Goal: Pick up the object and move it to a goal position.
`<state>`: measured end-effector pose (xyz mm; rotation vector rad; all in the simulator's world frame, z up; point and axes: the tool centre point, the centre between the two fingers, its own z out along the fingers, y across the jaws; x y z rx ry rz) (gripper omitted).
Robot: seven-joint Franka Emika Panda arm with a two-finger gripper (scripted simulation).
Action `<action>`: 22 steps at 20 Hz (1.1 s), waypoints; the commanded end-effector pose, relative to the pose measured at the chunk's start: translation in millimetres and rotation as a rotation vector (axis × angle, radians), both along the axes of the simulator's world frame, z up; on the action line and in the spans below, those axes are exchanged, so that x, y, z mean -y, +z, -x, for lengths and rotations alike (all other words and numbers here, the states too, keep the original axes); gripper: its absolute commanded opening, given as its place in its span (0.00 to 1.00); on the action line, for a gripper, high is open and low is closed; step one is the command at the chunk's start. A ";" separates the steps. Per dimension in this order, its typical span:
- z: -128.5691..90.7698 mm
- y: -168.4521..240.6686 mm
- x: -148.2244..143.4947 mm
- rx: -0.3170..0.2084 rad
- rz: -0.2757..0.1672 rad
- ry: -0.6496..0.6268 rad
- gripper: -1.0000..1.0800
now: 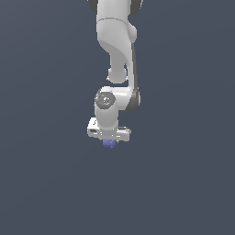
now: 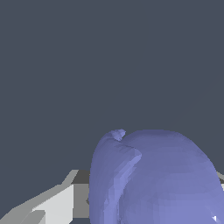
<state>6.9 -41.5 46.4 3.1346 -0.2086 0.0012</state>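
Item: one white Panda arm (image 1: pixel 114 41), entering from the top of the exterior view and reaching downward, its wrist joint (image 1: pixel 106 99) facing the camera; fitted with a white tool (image 1: pixel 110 140) at its lower end.

Item: one small blue-violet ball (image 1: pixel 109 143), showing just under the tool body in the exterior view, only its lower part visible there; much smaller than the tool. In the wrist view the ball (image 2: pixel 157 179) sits very near the lens and fills much of that picture; surface rounded, with a fold or dimple near its upper edge; a pale grey-white finger (image 2: pixel 52 205) shows beside it, touching or nearly touching its side.

State of tool: closed in around the ball, which sits between the fingers; exact finger gap hidden by the ball and the tool body.

Surroundings: uniform dark slate-grey background in both views; no table edge can be made out, so whether the ball rests on anything cannot be told.
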 end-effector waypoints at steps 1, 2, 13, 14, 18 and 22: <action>-12.4 2.3 -16.8 0.000 0.000 0.000 0.00; -17.8 3.0 -23.6 0.000 0.000 0.000 0.00; -75.1 12.3 -95.3 -0.001 0.000 0.000 0.00; -79.2 12.9 -100.2 -0.001 0.000 0.000 0.00; -92.5 14.9 -115.7 -0.001 0.000 0.000 0.00; -101.7 16.3 -126.0 -0.001 0.000 0.000 0.00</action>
